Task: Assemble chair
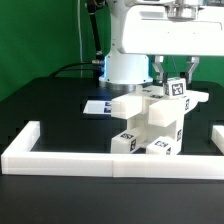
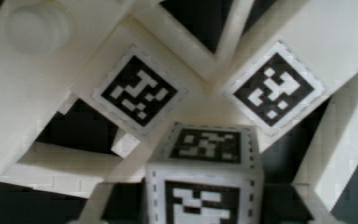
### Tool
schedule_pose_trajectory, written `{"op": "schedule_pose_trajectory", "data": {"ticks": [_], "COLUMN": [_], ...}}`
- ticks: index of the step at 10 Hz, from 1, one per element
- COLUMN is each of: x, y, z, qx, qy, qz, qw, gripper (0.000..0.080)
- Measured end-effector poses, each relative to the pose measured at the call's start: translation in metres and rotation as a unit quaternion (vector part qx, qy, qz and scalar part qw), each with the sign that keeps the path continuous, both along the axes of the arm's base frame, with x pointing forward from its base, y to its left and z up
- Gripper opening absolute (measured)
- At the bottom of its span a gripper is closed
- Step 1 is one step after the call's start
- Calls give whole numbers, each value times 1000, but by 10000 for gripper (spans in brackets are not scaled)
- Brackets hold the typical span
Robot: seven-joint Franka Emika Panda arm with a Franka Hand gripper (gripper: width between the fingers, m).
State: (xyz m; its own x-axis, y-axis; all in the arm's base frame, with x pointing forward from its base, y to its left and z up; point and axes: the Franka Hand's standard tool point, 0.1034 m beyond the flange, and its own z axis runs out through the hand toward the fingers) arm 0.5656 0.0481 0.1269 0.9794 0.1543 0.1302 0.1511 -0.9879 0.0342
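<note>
Chair (image 1: 150,125) and gripper (image 1: 175,78), how did they stand?
— Fingers (image 1: 160,70) flanked the tagged block (image 1: 178,90) topping the stacked pieces; they were clenched on it. Border rail (image 1: 100,160) lay at their six o'clock, on the black table (image 1: 50,110).

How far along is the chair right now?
Done: several white chair pieces already stand clustered together behind the border rail. In hand: the gripper flanks the topmost tagged piece; its fingers are closed on it. Left: no finished chair shape shows yet.
</note>
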Motion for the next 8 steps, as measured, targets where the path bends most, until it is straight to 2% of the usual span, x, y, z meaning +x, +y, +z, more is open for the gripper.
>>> {"op": "schedule_pose_trajectory", "data": {"ticks": [3, 5, 6, 7, 8], "x": [0, 0, 0, 0, 0], "y": [0, 0, 1, 1, 2], "z": [0, 0, 0, 0, 0], "qx": [25, 34, 47, 50, 63], "qy": [-2, -3, -4, -4, -4], "qz": [-179, -244, -331, -350, -420], "qw": [984, 969, 942, 935, 905], "gripper": [282, 284, 284, 284, 284]}}
